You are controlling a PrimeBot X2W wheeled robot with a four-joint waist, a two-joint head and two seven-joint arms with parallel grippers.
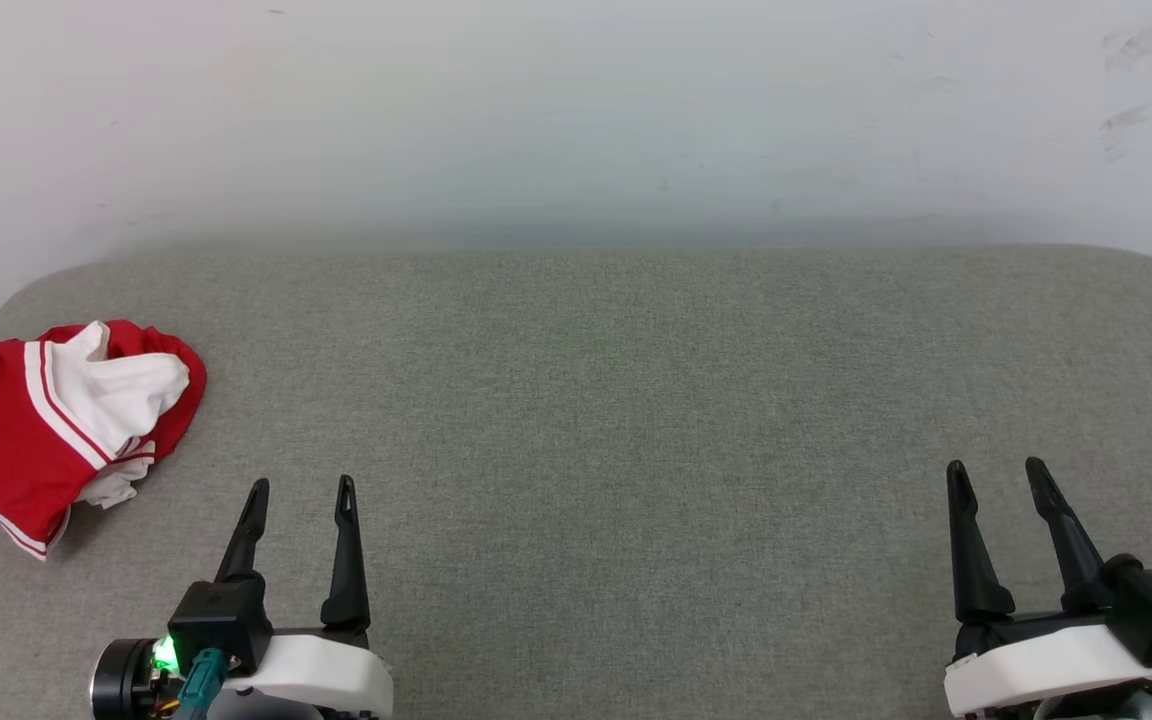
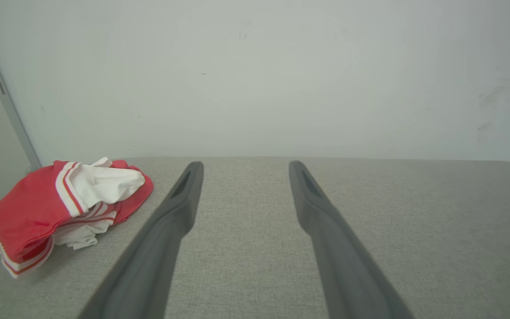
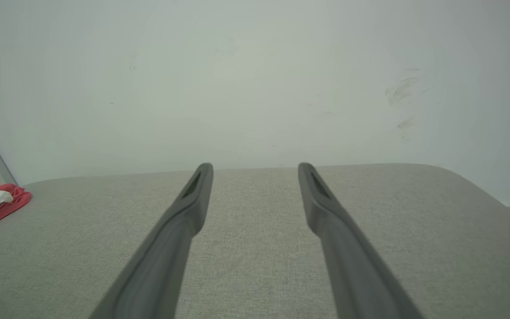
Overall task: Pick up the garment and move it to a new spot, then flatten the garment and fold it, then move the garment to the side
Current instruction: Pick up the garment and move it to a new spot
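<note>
I see garment (image 1: 56,430) bunched at counter (image 1: 636,420) left edge, near wall (image 1: 576,110). Left tool (image 1: 302,488) just beside it, spread wide, empty. Right tool (image 1: 996,468) likewise, well apart. Broad counter stretch between tools.

Our head camera looks forward and down on the grey table (image 1: 636,400), with the left hand (image 1: 301,485) and right hand (image 1: 996,468) at the bottom edge. Our wrist cameras sit low over the table, sighting along their own fingers (image 2: 166,230) toward the white wall (image 2: 255,79). All three views share the red shirt (image 1: 56,430) at the table's left end.
</note>
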